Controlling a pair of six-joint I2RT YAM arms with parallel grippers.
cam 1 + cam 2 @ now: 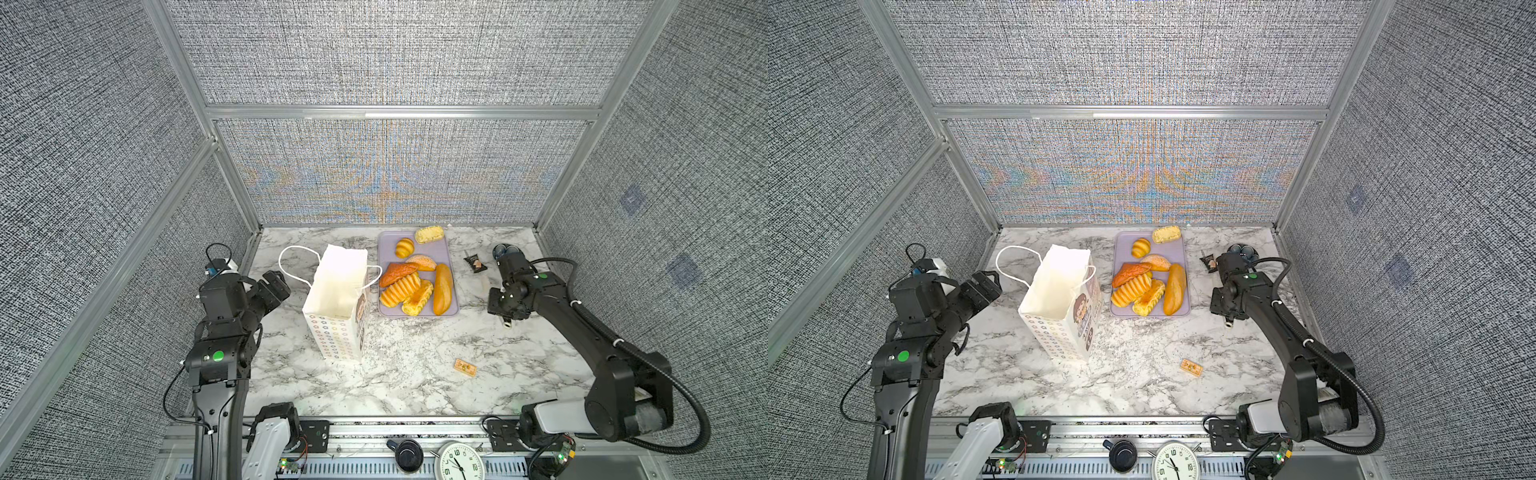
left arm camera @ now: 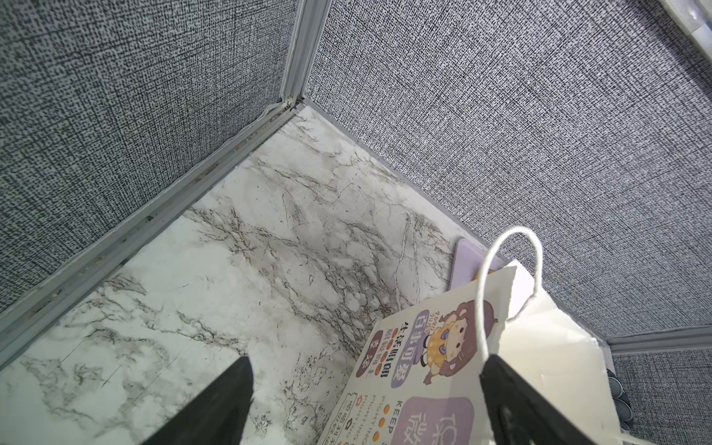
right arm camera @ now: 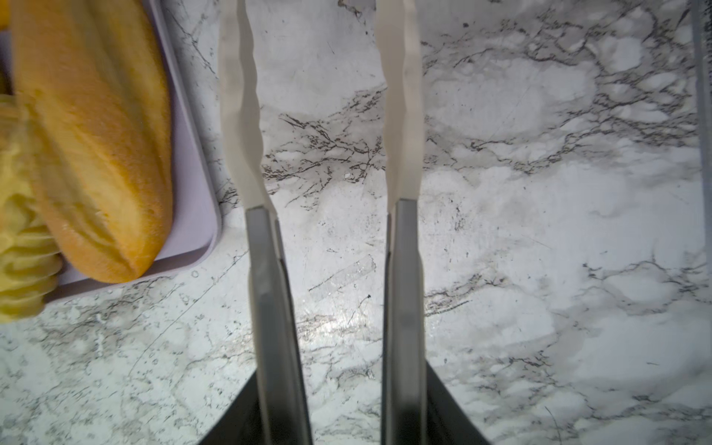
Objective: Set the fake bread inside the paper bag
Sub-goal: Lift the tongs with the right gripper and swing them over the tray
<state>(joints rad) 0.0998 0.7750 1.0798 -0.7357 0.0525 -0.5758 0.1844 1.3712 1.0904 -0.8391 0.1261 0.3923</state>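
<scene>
My right claw grips tongs, tips apart beside the tray holding the bread, while my left claw gapes by the bag; the bread looks light and glossy-slick, so I'd pinch the roll mid-length.

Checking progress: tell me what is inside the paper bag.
Only bare white inner walls show inside the paper bag; its floor is hidden behind the near wall. All seven pieces of fake bread lie on the tray.

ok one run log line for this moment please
left gripper: open beside paper bag | right gripper: shut on tongs beside tray | fake bread: seven on tray | paper bag: upright, mouth open
</scene>
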